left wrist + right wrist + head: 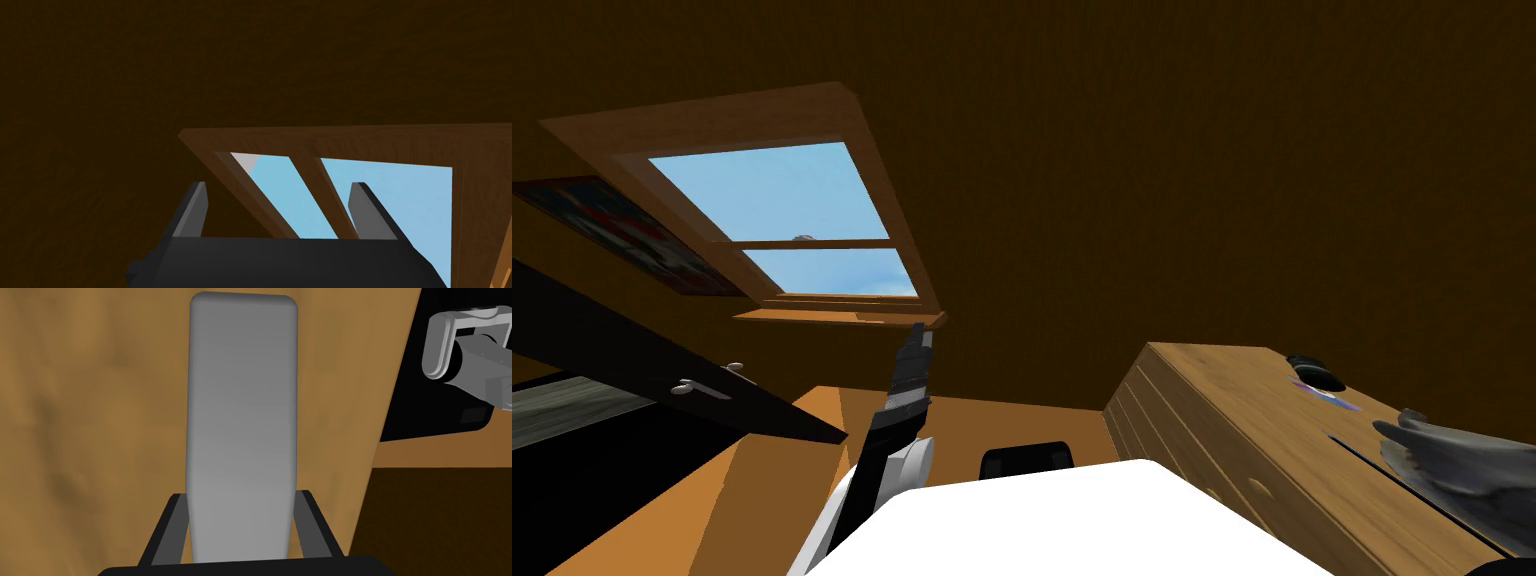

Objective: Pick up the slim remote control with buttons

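The slim remote control (242, 423) is a plain grey, round-cornered slab lying flat on a wooden top (90, 413); no buttons show on the face I see. My right gripper (241, 523) straddles its near end, with both fingers (177, 528) pressed against its long sides. The wooden top's edge runs close beside the remote. My left arm is raised ahead of me, and the left gripper (280, 205) stands open with nothing between its fingers; it also appears up near the window in the head view (920, 335).
A wooden dresser (1232, 420) with drawers stands at my right. On its top are a dark round object (1317, 372) and a grey lumpy object (1447, 460). A dark open cabinet door (662, 370) juts in at the left over an orange floor (822, 420).
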Robot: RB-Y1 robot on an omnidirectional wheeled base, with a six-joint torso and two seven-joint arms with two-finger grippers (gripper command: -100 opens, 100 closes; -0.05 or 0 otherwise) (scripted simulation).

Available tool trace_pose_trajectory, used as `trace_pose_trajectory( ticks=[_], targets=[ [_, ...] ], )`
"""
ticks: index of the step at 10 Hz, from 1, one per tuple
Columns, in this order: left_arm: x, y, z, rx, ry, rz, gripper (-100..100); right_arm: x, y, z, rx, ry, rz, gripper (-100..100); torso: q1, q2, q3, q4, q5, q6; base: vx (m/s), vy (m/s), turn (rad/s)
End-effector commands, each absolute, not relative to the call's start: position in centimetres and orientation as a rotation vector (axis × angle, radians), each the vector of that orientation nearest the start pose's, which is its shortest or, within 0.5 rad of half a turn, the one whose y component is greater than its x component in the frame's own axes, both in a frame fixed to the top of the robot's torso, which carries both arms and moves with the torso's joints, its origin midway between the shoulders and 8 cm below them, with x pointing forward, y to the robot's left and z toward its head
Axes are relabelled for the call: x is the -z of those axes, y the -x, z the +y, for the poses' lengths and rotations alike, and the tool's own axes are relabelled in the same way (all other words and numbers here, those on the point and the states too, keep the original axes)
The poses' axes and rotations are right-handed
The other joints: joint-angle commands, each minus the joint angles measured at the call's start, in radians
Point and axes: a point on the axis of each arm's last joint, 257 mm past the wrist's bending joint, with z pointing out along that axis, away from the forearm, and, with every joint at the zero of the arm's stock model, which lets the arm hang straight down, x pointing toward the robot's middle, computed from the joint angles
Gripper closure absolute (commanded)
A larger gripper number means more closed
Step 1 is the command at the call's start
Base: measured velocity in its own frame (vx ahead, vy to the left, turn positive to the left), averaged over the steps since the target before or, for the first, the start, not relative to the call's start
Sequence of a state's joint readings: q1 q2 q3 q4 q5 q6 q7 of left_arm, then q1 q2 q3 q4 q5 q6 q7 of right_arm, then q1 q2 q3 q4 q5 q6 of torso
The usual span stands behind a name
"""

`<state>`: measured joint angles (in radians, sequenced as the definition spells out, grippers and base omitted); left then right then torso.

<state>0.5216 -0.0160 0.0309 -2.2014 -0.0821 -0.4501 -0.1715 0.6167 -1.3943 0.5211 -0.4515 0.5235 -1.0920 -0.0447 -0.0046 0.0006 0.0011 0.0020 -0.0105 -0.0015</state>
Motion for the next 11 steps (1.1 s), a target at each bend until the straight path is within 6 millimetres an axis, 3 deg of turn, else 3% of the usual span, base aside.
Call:
trace_pose_trajectory(
  ticks=[1,4,5,6,8,10,11],
  targets=[
    [2.9,-36.2,29.1,1.021,0.657,0.793,0,32.5,9.5,-72.0,-0.010,-0.189,3.123,100,0.000,0.000,0.000,0.000,0.000,0.000,0.000,0.000,0.000],
    [2.9,-36.2,29.1,1.021,0.657,0.793,0,32.5,9.5,-72.1,-0.008,-0.189,3.123,100,0.000,-0.001,-0.001,0.000,0.000,0.000,0.000,0.000,0.000],
    [2.9,-36.2,29.1,1.021,0.657,0.793,0,32.5,9.5,-72.1,-0.008,-0.189,3.123,0,0.000,-0.001,-0.001,0.000,0.000,0.000,0.000,0.000,0.000],
    [2.9,-36.2,29.1,1.021,0.657,0.793,0,32.0,8.5,-72.5,0.009,-0.140,3.124,100,0.000,-0.001,-0.001,0.000,0.000,0.000,0.054,-0.037,-0.284],
    [2.9,-36.2,29.1,1.020,0.657,0.793,0,30.7,6.7,-73.7,0.062,-0.043,3.128,100,-0.003,-0.005,-0.003,-0.002,0.001,0.004,0.125,-0.053,-0.403],
    [2.9,-36.2,29.1,1.020,0.657,0.793,0,31.4,6.1,-72.8,0.019,-0.023,3.122,100,-0.002,-0.008,-0.005,-0.002,0.000,-0.002,0.073,-0.013,-0.010],
    [2.9,-36.2,29.1,1.021,0.657,0.793,0,30.6,5.3,-73.5,0.053,0.019,3.125,100,-0.001,-0.006,-0.004,-0.002,0.000,-0.003,0.050,-0.016,-0.170]
  ],
)
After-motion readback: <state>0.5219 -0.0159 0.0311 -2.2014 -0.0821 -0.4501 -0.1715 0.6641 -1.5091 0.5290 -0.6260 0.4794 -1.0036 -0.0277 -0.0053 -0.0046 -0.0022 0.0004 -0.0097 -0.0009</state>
